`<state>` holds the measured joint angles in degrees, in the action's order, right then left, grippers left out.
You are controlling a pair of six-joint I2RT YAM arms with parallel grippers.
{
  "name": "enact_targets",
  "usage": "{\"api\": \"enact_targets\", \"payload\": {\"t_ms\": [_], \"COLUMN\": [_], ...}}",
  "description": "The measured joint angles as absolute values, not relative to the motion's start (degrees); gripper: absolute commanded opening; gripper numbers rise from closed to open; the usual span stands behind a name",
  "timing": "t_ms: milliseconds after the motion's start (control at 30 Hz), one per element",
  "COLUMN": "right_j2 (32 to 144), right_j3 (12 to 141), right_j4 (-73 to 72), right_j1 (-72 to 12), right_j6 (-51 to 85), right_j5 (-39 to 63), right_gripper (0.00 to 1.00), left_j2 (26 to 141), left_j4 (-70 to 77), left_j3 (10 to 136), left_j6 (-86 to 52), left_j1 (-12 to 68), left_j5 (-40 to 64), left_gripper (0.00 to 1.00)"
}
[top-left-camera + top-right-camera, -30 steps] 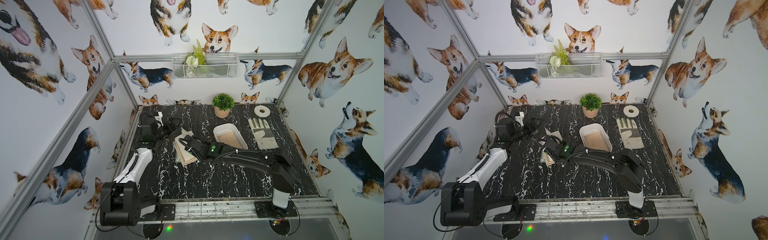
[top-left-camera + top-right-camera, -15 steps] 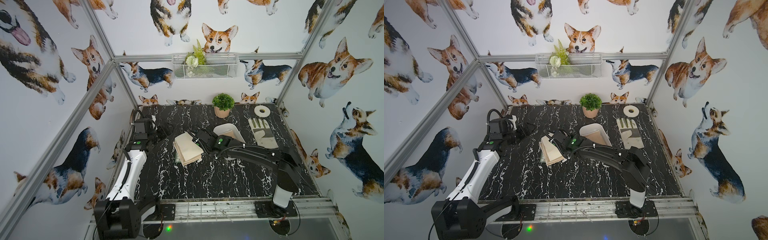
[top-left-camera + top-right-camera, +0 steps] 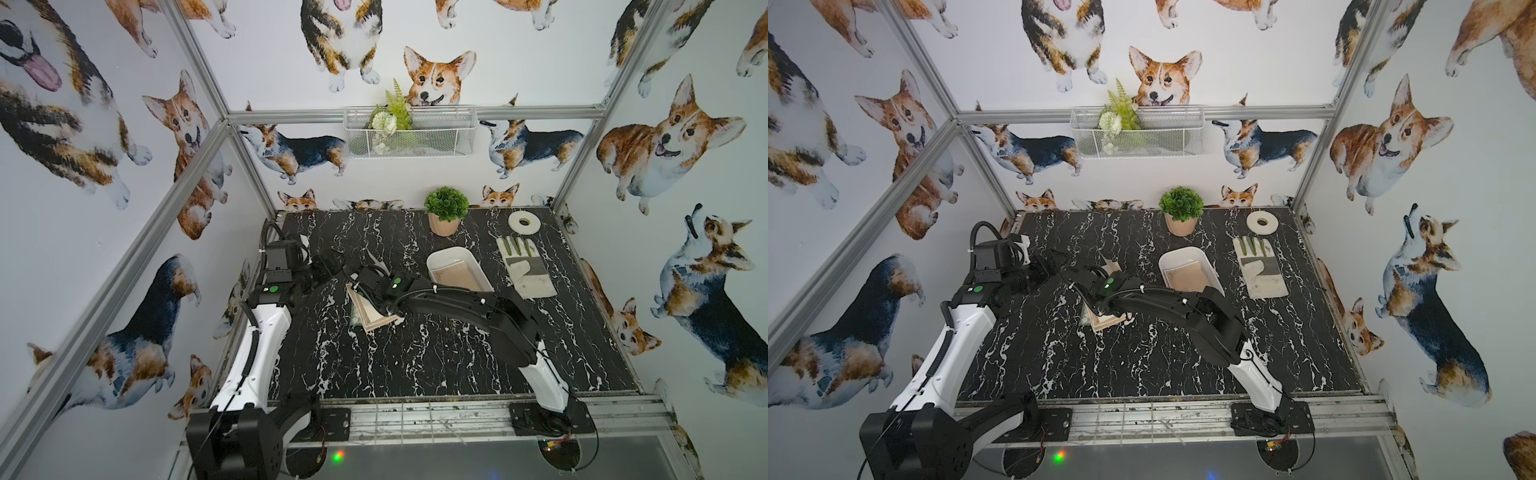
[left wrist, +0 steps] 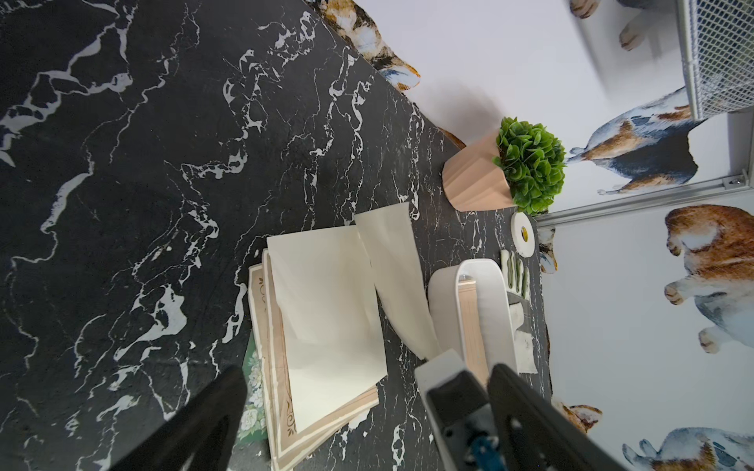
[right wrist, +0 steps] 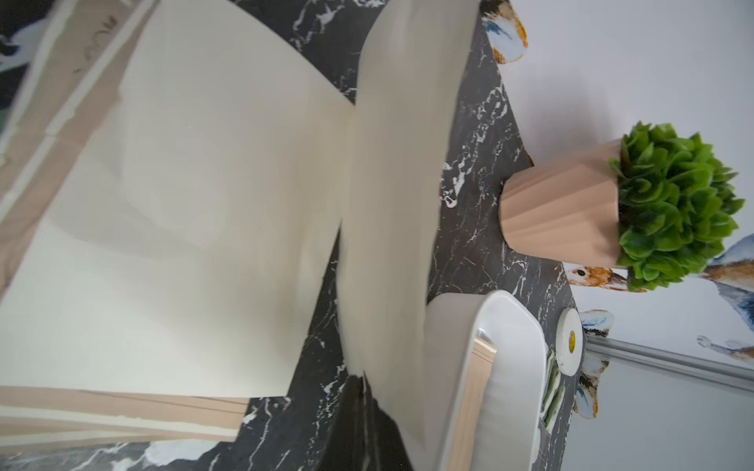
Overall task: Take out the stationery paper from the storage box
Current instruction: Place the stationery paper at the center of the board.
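A pile of stationery paper (image 3: 376, 318) lies on the black table left of the white storage box (image 3: 453, 252). Its top sheet is cream side up (image 4: 326, 310), with tan and green-floral sheets beneath. A tan ruled sheet (image 3: 455, 277) lies inside the box. My right gripper (image 5: 361, 383) is shut on the edge of one cream sheet (image 5: 391, 204), which stands up curved in the air between pile and box. From above, the right gripper (image 3: 369, 276) is over the pile's far edge. My left gripper (image 4: 367, 379) hangs open off the pile's far-left side and holds nothing.
A potted plant (image 3: 445, 208) stands at the back. A white tape roll (image 3: 523, 223) and a grey-and-white glove (image 3: 524, 268) lie right of the box. A wire basket (image 3: 409, 135) hangs on the back wall. Aluminium frame posts stand at the table's edges.
The right gripper, already shut on a cream sheet, swung a little toward the box and has come back over the pile. The left arm drew back, then stayed back.
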<state>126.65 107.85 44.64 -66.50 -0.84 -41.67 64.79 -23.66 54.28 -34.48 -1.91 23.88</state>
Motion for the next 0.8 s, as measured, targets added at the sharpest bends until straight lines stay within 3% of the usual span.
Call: {"api": "enact_targets", "payload": {"t_ms": [267,467,533,600,800], "right_j2": [130.5,133.2,133.7,133.2,121.2], "right_j3": [112.6,117.0,117.3,116.1,102.5], "right_j4": [48.0,50.1,50.6,50.3,42.8], "right_j1": [-69.1,-69.4,-69.4,-69.4,-69.4], "right_j6": [0.7,2.1,2.8,3.6,6.2], "right_j5": [-40.4,-37.8,-36.0,-33.7,-22.6], "right_gripper": [0.0,0.33,0.51,0.62,0.7], "left_j2": [64.8,64.3,63.6,62.5,58.0], "left_j4": [-23.7,-23.7,-23.8,-23.9,-23.9], "left_j3": [54.0,53.9,53.9,53.6,51.6], "left_j6": [-34.5,-35.0,-35.2,-35.6,-37.8], "left_j1": [-2.6,-3.0,-3.7,-4.8,-9.3], "left_j5": [24.0,24.1,23.9,23.7,21.9], "left_gripper": [0.96,0.96,0.96,0.96,0.96]}}
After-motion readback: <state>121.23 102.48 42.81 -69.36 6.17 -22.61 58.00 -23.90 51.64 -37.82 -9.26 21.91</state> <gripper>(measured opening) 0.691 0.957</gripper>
